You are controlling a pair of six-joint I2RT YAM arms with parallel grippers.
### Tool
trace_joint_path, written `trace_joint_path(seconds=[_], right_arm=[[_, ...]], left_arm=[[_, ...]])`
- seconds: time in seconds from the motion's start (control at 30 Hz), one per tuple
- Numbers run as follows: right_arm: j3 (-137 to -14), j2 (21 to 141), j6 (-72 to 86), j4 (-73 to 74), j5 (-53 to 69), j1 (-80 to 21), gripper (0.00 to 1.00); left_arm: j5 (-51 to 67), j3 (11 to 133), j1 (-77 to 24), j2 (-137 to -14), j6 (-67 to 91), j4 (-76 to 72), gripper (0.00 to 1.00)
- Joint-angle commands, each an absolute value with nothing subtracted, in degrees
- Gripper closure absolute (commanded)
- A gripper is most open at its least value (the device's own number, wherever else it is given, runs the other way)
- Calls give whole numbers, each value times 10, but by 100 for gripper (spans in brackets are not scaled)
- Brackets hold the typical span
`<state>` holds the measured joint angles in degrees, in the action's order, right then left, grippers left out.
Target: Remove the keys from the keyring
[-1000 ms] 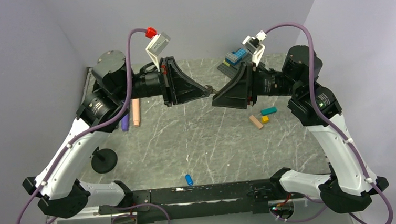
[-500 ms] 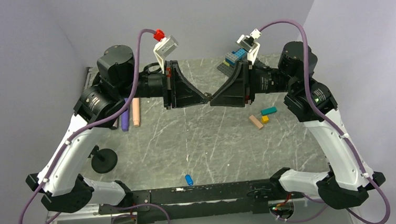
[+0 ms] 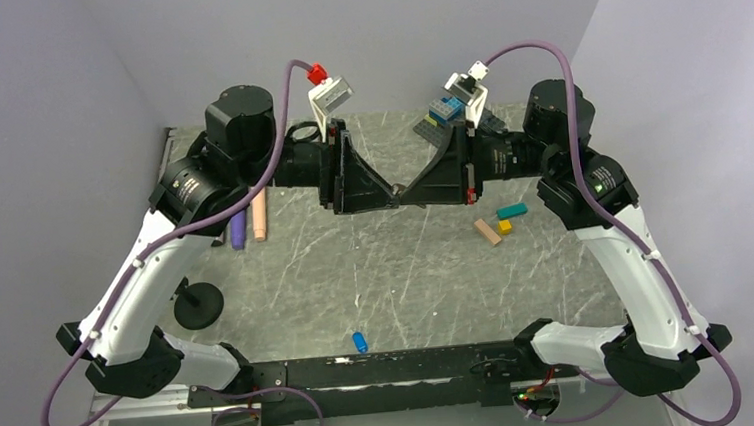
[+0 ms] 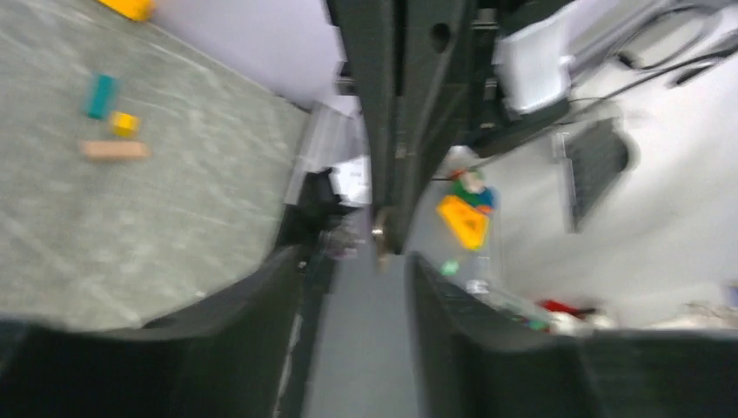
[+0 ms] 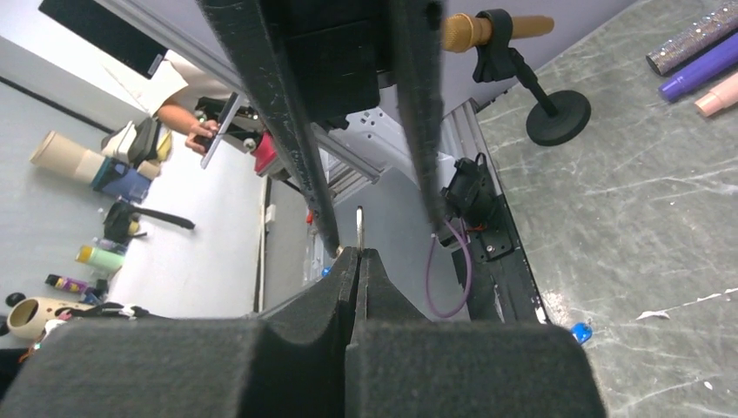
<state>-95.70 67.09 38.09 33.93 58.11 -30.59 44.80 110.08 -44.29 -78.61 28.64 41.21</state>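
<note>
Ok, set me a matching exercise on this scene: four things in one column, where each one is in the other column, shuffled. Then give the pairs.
1. blue key
2. keyring
3. teal brick
4. purple marker

A. beside the pink stick, left side of the table
B. pinched in the shut right gripper
C. lying alone by the table's near edge
D. next to the yellow brick, right side of the table

Pairs: 1-C, 2-B, 3-D, 4-A.
</note>
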Motion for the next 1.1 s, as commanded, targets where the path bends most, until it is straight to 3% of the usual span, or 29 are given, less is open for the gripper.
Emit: trace_joint_path(seconds=[0.0,0.1,0.4,0.6,0.83,1.07], right_arm=[[-953,652,364,364,554,-306,100],[-948,651,342,410,491,-305,100],[-933,671,331,557,280,-305,100],[-911,678,367,619,161,-304,100],[-864,665,407,617,155,-303,100],[-829,641,422,624,164,-303,100]], left_arm=[[326,1107,-441,-770,257,470,18],[221,1059,-441,-740,232,492,4],[39,738,-512,-594,237,435,1],[-33,639,-604,-607,339,442,11],[-72,576,-646,-688,488,455,24],[-47,560,-673,-801,542,460,27]])
